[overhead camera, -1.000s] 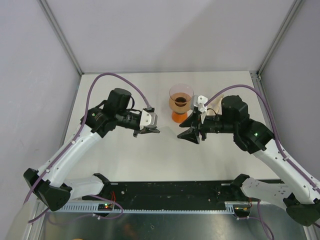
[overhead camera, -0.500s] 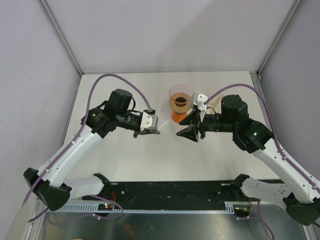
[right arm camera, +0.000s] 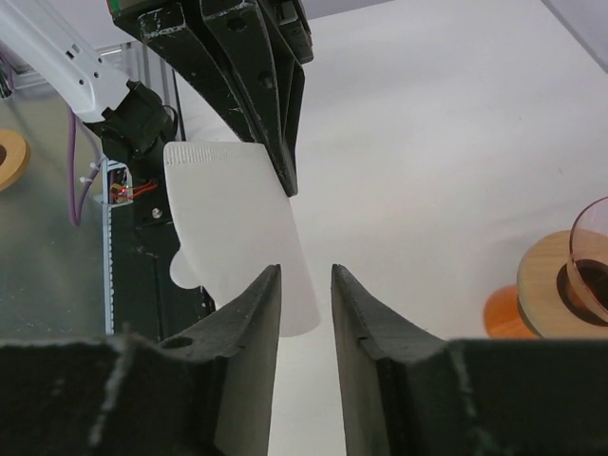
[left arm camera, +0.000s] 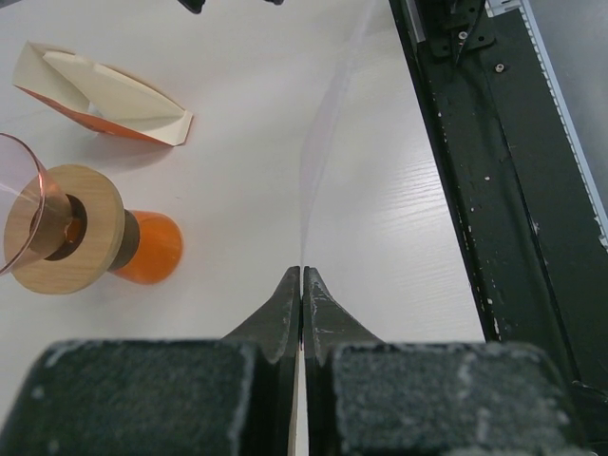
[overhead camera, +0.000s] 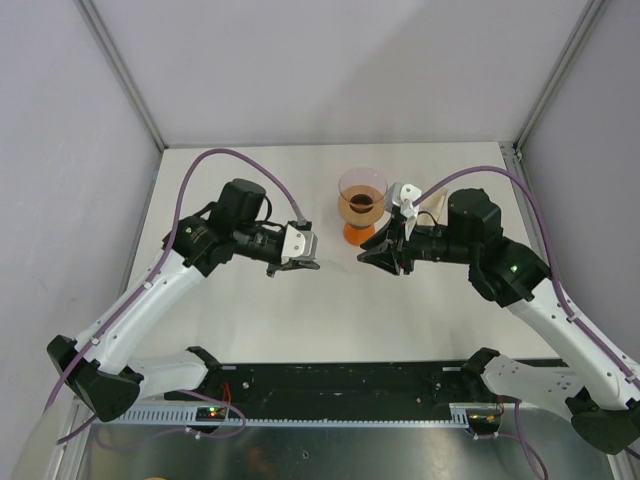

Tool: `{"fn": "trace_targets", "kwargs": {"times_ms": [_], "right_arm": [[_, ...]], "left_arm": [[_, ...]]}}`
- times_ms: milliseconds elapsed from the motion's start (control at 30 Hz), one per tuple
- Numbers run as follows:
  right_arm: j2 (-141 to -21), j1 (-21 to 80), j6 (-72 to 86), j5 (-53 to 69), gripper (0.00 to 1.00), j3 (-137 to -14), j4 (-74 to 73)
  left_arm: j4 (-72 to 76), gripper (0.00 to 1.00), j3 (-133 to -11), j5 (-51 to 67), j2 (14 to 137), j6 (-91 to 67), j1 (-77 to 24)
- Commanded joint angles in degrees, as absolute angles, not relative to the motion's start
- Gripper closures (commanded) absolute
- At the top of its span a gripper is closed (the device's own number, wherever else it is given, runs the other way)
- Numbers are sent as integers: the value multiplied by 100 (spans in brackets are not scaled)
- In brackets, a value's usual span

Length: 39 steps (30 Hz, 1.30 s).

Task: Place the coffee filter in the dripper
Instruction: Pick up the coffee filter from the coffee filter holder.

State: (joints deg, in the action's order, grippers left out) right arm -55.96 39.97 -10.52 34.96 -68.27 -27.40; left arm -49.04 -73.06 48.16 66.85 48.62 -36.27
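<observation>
My left gripper [overhead camera: 310, 264] [left arm camera: 302, 271] is shut on the coffee filter [left arm camera: 325, 142], a thin white paper seen edge-on and held above the table. In the right wrist view the filter [right arm camera: 233, 223] hangs flat from the left gripper's black fingers [right arm camera: 271, 85]. My right gripper [overhead camera: 366, 254] [right arm camera: 305, 270] is open. Its tips are just short of the filter's lower edge and do not touch it. The clear pinkish dripper [overhead camera: 362, 192] [left arm camera: 14, 204] [right arm camera: 594, 252] sits upright in a brown ring [left arm camera: 90, 228] on an orange beaker [overhead camera: 354, 234] at the back middle.
A cream bundle of filters [left arm camera: 104, 90] lies on the table to the right of the beaker, partly hidden by the right arm in the top view [overhead camera: 431, 213]. The black base rail [overhead camera: 340, 380] runs along the near edge. Grey walls enclose the table.
My right gripper has moved a little farther from the bases and closer to the beaker, and has turned. My left gripper has held almost still with the filter.
</observation>
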Motion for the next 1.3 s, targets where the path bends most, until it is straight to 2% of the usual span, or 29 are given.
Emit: {"fn": "trace_targets", "kwargs": {"times_ms": [0,233,567,633,733,900,967,1000,1100,1267], "right_arm": [[-5567,3963,-1168,3731,64,-7031,-2744],[-5570,4011,-1207,4190,52,-7031,-3070],[-5724,4637,-1250,4019,39,-7031,-3094],[-5762,4682,-1202,3804,43,-7031,-3059],[-5781,4693,-1207,3733,60,-7031,-2999],[-5782,4682,-1134,3357,76,-7031,-2890],[-5827,4673,-1094,3197,92,-7031,-2887],[-5849,4670,-1074,3141,96,-7031,-2880],[-5913,4656,-967,3072,99,-7031,-2798],[-6048,4660,-829,3339,100,-7031,-2597]], "left_arm": [[-4921,100,-7276,4782,6573,5032,-3683],[-4923,100,-7194,4499,6562,5147,-3692],[-4927,100,-7140,4513,6496,5219,-3716],[-4939,100,-7138,4534,6489,5231,-3717],[-4954,100,-7132,4549,6478,5235,-3718],[-4971,100,-7120,4557,6457,5244,-3716],[-4978,100,-7124,4565,6448,5240,-3722],[-4981,100,-7126,4572,6445,5243,-3724],[-4978,100,-7144,4599,6447,5240,-3726],[-4982,100,-7194,4653,6468,5205,-3721]]}}
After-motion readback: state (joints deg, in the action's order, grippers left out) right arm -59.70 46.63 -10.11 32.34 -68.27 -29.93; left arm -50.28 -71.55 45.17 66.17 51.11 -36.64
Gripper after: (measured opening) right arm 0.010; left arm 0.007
